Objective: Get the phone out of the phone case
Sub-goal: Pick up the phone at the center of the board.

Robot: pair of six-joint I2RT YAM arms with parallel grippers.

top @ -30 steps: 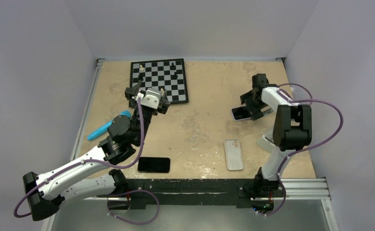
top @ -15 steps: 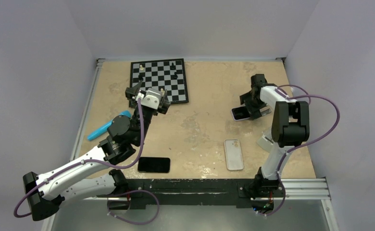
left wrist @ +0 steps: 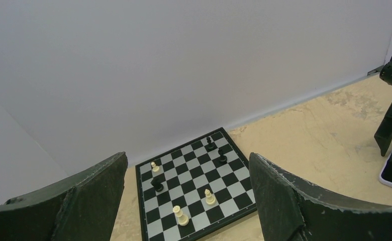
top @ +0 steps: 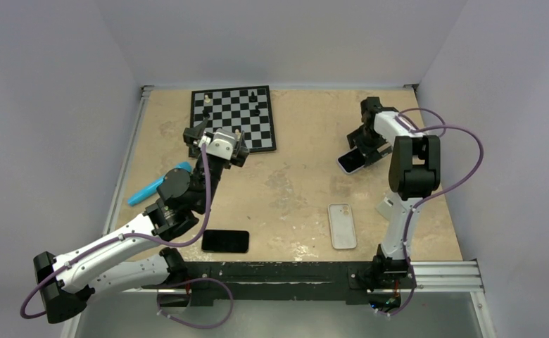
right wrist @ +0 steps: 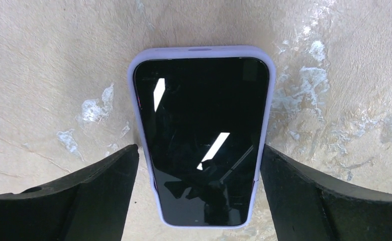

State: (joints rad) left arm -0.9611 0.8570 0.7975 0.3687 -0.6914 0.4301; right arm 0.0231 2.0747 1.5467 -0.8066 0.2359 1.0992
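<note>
At the near edge of the worktop (top: pixel 300 190) a black phone (top: pixel 224 241) lies flat, screen up, just ahead of the left arm's base. To its right, well apart, a pale slab (top: pixel 342 225) shaped like a phone lies flat with a camera cut-out at its far end; whether it is a case or a handset cannot be told. Further back on the left, a blue tool (top: pixel 156 186) rests near the worktop's left edge, partly hidden by the left arm.

The left end effector (top: pixel 215 137) hangs above the worktop at the near edge of the chessboard (top: pixel 234 116), its jaws wide apart with nothing between them. Its wrist view looks past both fingers (left wrist: pixel 91 196) at the board.

On the right, at about the same depth, the phone (right wrist: pixel 201 135) lies screen up in its lilac case (right wrist: pixel 201 51), flat on the worktop and somewhat askew to the worktop's edges. The right end effector (right wrist: pixel 199 155) points down over it, jaws apart, with one finger on each long side of the case. Both fingers stand just beside the case's edges; whether they touch it cannot be told. The phone sits fully inside the case, the rim showing all round the dark screen.

Farthest back, the chessboard lies against the far wall, left of centre, with a few black and white pieces (left wrist: pixel 180 216) standing on it.
</note>
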